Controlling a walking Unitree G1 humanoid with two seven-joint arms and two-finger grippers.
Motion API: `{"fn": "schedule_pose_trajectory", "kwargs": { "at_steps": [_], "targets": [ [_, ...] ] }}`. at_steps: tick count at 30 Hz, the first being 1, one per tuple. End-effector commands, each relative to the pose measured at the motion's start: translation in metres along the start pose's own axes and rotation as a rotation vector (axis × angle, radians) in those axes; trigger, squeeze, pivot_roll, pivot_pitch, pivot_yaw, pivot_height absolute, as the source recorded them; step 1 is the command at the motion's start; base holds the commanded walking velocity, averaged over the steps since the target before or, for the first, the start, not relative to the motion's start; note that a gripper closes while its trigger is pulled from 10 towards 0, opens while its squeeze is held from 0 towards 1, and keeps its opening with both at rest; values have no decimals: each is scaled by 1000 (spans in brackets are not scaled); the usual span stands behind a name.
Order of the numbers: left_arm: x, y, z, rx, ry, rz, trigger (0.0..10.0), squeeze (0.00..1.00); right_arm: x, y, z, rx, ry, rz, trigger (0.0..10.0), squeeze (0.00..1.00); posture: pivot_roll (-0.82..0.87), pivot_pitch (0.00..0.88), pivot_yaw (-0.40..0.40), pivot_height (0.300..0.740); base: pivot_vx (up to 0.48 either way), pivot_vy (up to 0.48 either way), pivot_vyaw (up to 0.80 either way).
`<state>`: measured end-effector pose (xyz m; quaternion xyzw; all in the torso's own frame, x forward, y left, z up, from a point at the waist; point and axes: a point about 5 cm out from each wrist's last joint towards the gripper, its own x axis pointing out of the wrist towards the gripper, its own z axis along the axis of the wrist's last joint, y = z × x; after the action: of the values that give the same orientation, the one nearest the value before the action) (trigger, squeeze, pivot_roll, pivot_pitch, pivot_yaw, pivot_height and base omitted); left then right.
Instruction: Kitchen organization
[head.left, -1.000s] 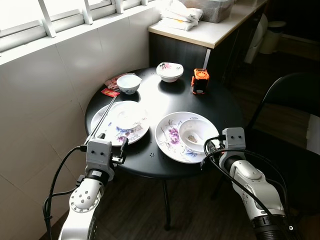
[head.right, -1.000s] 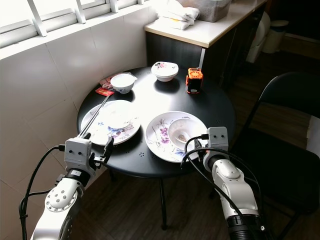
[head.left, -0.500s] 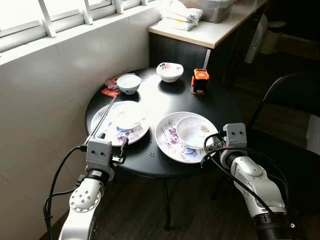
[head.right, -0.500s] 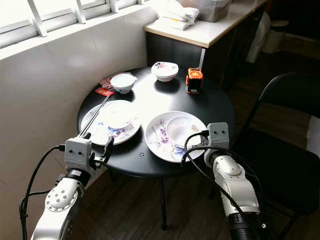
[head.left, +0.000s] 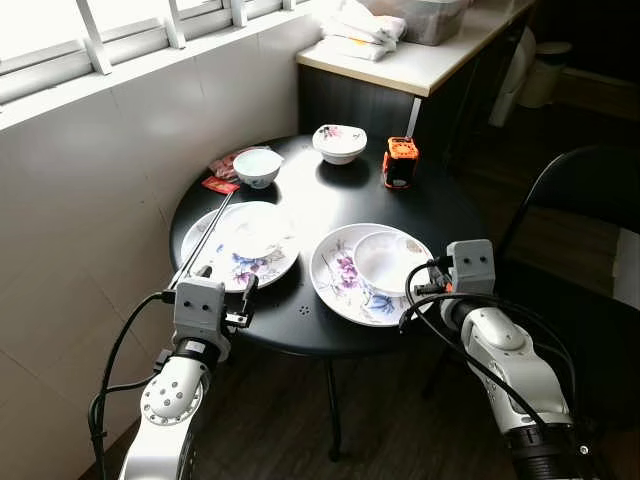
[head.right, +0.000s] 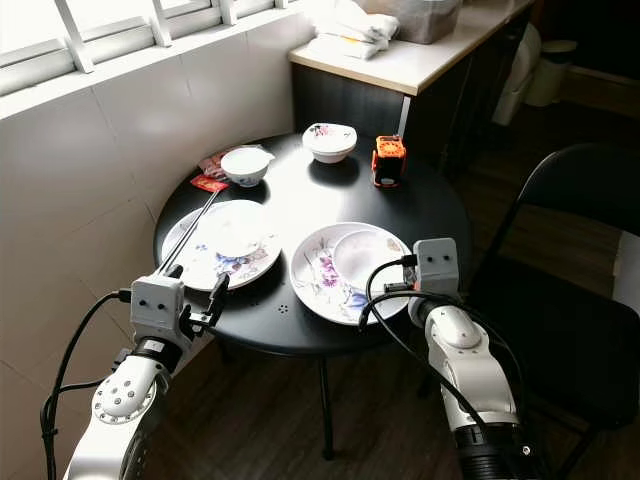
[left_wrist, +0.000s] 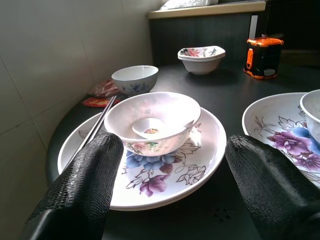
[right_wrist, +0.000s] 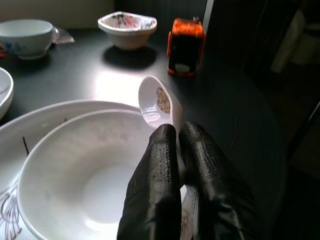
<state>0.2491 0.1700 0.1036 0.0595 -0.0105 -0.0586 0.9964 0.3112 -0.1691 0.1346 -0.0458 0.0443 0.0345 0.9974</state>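
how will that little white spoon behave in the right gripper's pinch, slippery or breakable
The spoon looks like glazed ceramic, glossy with a highlight, so it is probably slick against the right gripper fingers. It is pinched by the handle only, with its scoop jutting out over the white bowl, so it may pivot. Being hard ceramic, it would likely chip if dropped onto the bowl.

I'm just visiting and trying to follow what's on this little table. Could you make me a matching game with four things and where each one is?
Things:
1. ceramic spoon
2. chopsticks
3. orange and black box
4. red packets

Places:
A. far side of the table, near the counter
B. pinched in the right hand, over the bowl
C. by the wall, beside the small blue-patterned bowl
D. lying across the rim of the left plate

Pairs: 1-B, 2-D, 3-A, 4-C
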Motion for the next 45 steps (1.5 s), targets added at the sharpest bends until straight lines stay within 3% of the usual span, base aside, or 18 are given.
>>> {"fn": "schedule_pose_trajectory", "kwargs": {
  "at_steps": [1, 9, 12, 17, 34, 45],
  "targets": [
    [0, -1, -3, 6, 10, 3, 10000, 0, -1, 3, 19, -26, -113, 18, 0, 0, 88, 0, -47, 740, 0, 0, 0],
    [0, 1, 0, 8, -6, 16, 10000, 0, -5, 13, 27, -3, -171, 64, 0, 0, 88, 0, -44, 740, 0, 0, 0],
    [1, 12, 11, -10, -80, 119, 10000, 0, -6, 14, 31, -51, -206, 66, 0, 0, 85, 0, -43, 740, 0, 0, 267],
    [4, 20, 22, -38, -138, 162, 10000, 0, -7, 16, 36, -91, -240, 65, 0, 0, 89, 0, -44, 740, 0, 0, 800],
    [5, 11, 19, -42, -131, 121, 10000, 0, -11, 27, 46, -184, -324, 116, 0, 0, 86, 0, -44, 740, 0, 0, 800],
    [6, 10, 19, -38, -134, 115, 10000, 0, -12, 34, 47, -193, -343, 149, 0, 0, 87, 0, -44, 740, 0, 0, 800]
  ]
}}
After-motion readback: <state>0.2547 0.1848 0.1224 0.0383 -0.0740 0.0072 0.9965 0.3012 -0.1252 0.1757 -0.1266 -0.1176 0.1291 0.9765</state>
